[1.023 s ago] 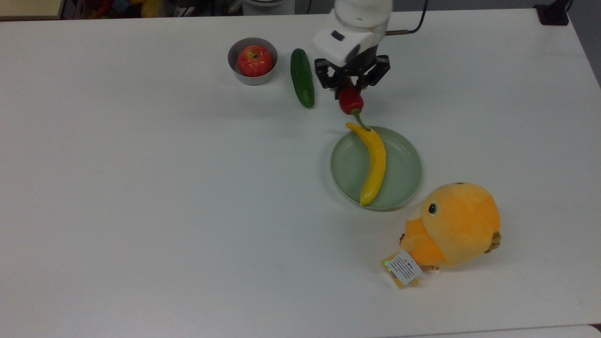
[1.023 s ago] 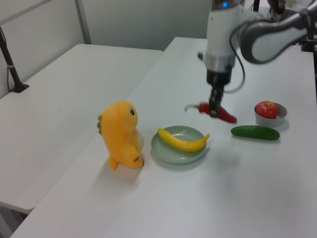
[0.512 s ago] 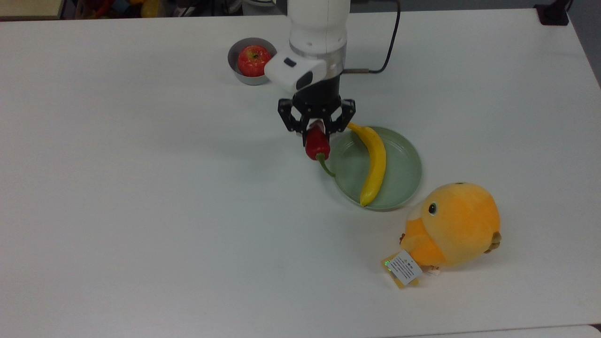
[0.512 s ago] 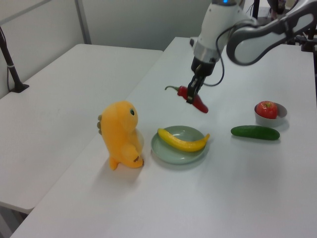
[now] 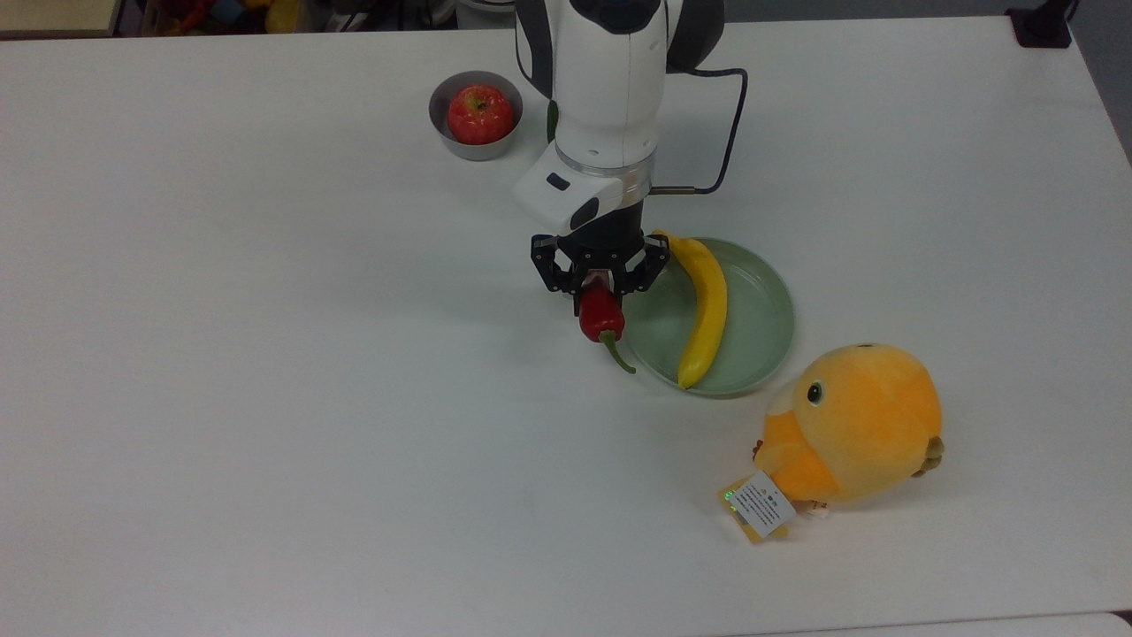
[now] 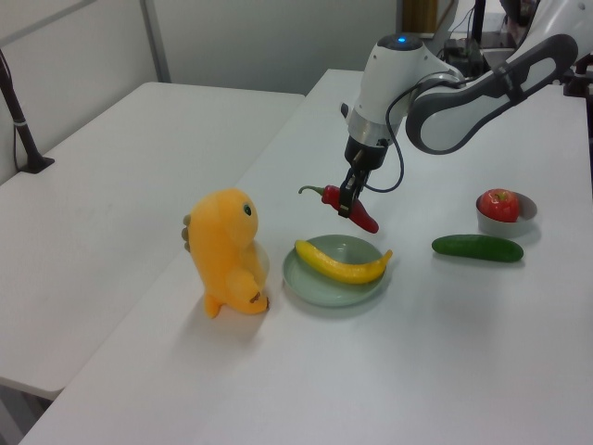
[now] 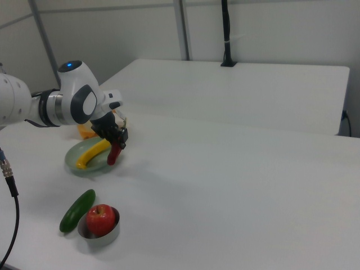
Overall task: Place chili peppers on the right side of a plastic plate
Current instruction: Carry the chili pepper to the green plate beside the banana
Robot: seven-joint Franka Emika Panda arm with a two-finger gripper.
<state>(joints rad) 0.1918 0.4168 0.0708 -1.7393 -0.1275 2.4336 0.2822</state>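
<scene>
gripping chili peppers [image 5: 601,315], hand [image 5: 599,281]

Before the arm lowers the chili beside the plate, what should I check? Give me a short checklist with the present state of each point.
1. End effector holds the chili: ok, fingers closed on it.
2. Chili clear of the table: ok, it hangs in the air in the left view.
3. Chili off the plate: ok in the top view, just past the rim on the top view's left.
4. Landing spot free: ok, bare table there.
5. Banana undisturbed: ok, lying across the plate.
6. Exact height above table: cannot tell.
</scene>
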